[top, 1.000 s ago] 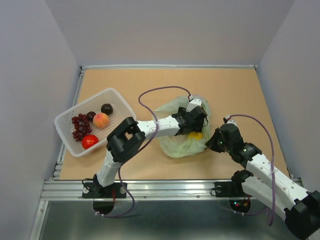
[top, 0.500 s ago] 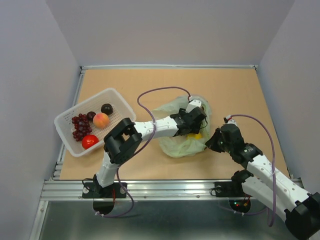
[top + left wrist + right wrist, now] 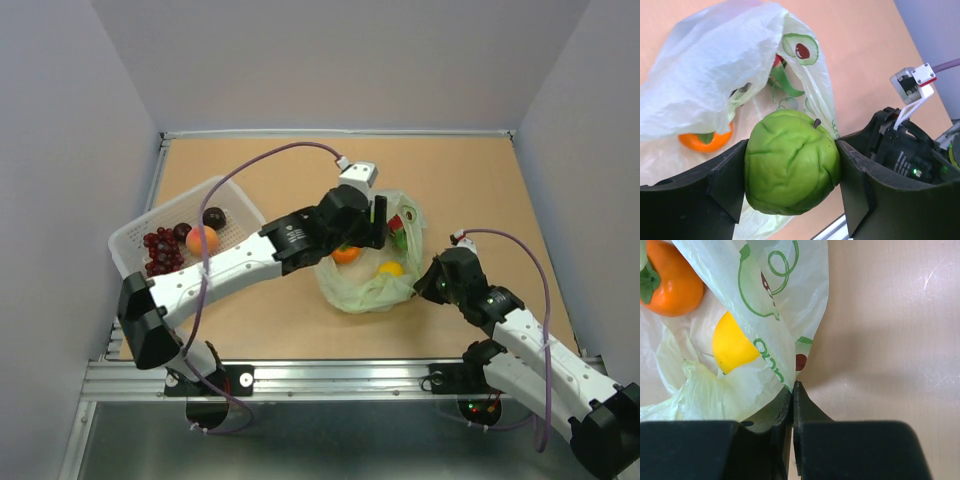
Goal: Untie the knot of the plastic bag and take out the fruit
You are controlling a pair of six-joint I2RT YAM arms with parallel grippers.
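Our left gripper (image 3: pixel 791 181) clamps a wrinkled round green fruit (image 3: pixel 790 160) at 12 o'clock of the thin, translucent pale green plastic bag (image 3: pixel 352 296). Our right gripper (image 3: pixel 792 391) pinches the bag's 4 o'clock rim with its fingers closed tight. A round orange fruit (image 3: pixel 346 254) and a yellow lemon (image 3: pixel 391 268) lie inside.

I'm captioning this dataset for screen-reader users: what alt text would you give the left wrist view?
The left gripper clamps a wrinkled green fruit between its dark jaws, in front of the open, pale green plastic bag lying on the tan table. A persimmon sits inside the bag under a fold of plastic.
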